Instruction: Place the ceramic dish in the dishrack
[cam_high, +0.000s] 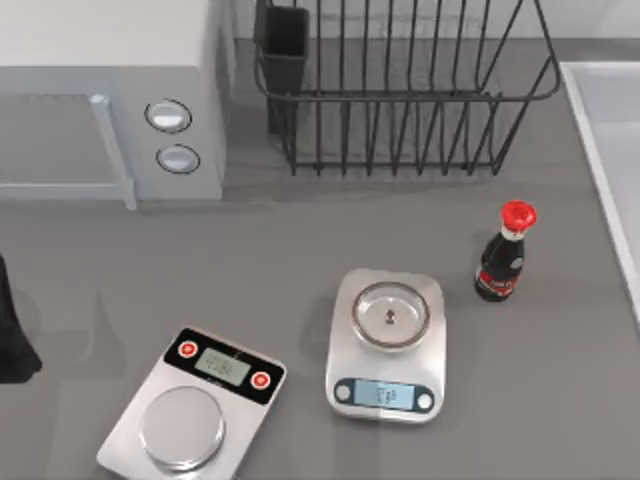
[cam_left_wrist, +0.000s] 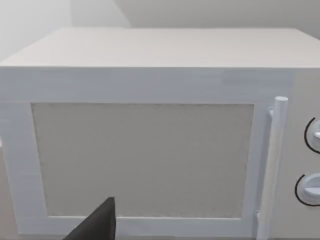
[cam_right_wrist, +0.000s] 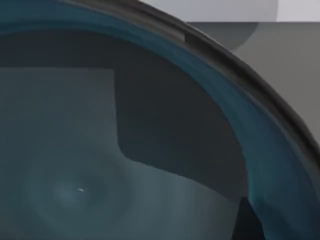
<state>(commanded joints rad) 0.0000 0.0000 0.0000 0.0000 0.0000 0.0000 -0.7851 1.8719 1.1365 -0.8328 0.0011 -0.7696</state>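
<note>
Blue-teal glazed ceramic dish (cam_right_wrist: 150, 150) sits right up against right wrist camera, dark finger tip (cam_right_wrist: 247, 220) at its rim; can't tell if fingers are clamped. Black wire dishrack (cam_high: 400, 100) at upper middle of top view, on grey worktop (cam_high: 300, 240). Guessing dish is stiff, slick, chippable, so grab by rim. Left arm (cam_high: 12, 330) parked at left edge, fingers can't tell.

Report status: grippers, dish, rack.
Left arm parked at table's left edge. Right wrist view: blue-rimmed ceramic dish up close. Dishrack at the back; bottle standing in front.
</note>
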